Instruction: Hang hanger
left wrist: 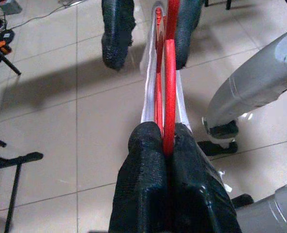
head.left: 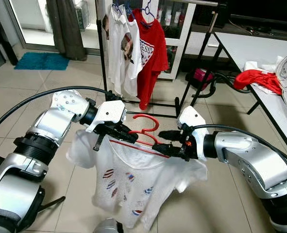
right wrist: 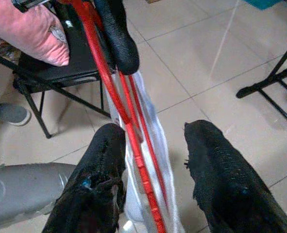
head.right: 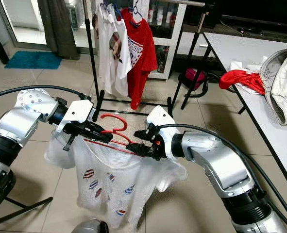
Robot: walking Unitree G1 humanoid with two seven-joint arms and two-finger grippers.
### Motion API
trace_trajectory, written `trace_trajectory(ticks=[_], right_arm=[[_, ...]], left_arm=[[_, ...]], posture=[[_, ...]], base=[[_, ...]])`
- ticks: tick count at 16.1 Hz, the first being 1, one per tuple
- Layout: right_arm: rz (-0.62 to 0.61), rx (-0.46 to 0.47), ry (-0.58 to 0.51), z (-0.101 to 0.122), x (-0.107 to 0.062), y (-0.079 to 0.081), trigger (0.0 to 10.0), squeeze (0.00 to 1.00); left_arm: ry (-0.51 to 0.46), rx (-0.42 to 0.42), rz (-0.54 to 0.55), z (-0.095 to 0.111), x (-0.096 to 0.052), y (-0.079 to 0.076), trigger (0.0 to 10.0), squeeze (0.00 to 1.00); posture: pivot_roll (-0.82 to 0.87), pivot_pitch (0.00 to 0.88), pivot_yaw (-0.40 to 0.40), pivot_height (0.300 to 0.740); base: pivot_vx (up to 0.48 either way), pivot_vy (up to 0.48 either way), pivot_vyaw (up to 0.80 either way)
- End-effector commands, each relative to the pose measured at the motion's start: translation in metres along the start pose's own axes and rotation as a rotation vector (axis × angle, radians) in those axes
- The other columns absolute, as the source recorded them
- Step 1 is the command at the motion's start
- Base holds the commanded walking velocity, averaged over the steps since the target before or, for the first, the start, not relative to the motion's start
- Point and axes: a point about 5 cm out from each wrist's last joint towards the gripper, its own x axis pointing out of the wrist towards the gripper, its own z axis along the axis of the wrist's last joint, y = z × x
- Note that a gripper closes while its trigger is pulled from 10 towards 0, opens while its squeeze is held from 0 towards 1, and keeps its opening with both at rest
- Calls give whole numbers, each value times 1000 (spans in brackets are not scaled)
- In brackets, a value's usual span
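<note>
Left tool point(head.left: 115, 130) pinching red hanger point(head.left: 144, 130), tiled floor point(head.left: 31, 87), clothes rack point(head.left: 182, 92)

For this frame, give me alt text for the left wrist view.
The left gripper is shut on a red hanger threaded through a white T-shirt, above beige floor tiles. The right gripper meets the hanger's far end.

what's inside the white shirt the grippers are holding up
A red hanger: its hook and bar show at the white shirt's neck. The left gripper pinches it; the right gripper is open around it. Cloth covers its ends.
</note>
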Motion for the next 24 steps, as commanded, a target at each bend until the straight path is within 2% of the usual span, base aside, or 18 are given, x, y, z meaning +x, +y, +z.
trace_trajectory(ticks=[1, 10, 17, 18, 19, 20, 21, 24], right_arm=[[20, -9, -12, 6, 0, 3, 0, 0], [50, 17, -29, 11, 5, 5, 0, 0], [69, 27, -56, 13, 4, 6, 0, 0], [70, 24, -62, 15, 3, 6, 0, 0], [69, 24, -62, 15, 2, 6, 0, 0], [71, 26, -65, 15, -1, 4, 0, 0], [61, 33, -64, 14, -4, 3, 0, 0], [41, 72, -60, 9, -7, 0, 0, 0]], left_arm=[[-6, 47, 7, 8, 2, 2, 0, 0], [-43, 57, 26, 13, 7, 3, 0, 0], [-67, 48, 62, 15, 5, 8, 0, 0], [-72, 51, 97, 17, 5, 12, 10000, 0], [-72, 55, 117, 17, 5, 14, 10000, 0], [-110, 30, 114, 20, 2, 16, 10000, 792], [-140, 10, 115, 22, 0, 17, 10000, 1000], [-224, -4, 134, 31, -6, 19, 10000, 1000]], posture=[[-50, 0, -68, 740], [-50, 0, -75, 740], [-56, 0, -64, 740], [-59, 0, -59, 740], [-58, 0, -59, 740], [-58, 0, -55, 740], [-56, 0, -56, 740], [-53, 0, -55, 740]], base=[[0, 0, 0], [0, 0, 0], [0, 0, 0], [0, 0, 0], [0, 0, 0], [0, 0, 0], [0, 0, 0], [0, 0, 0]])
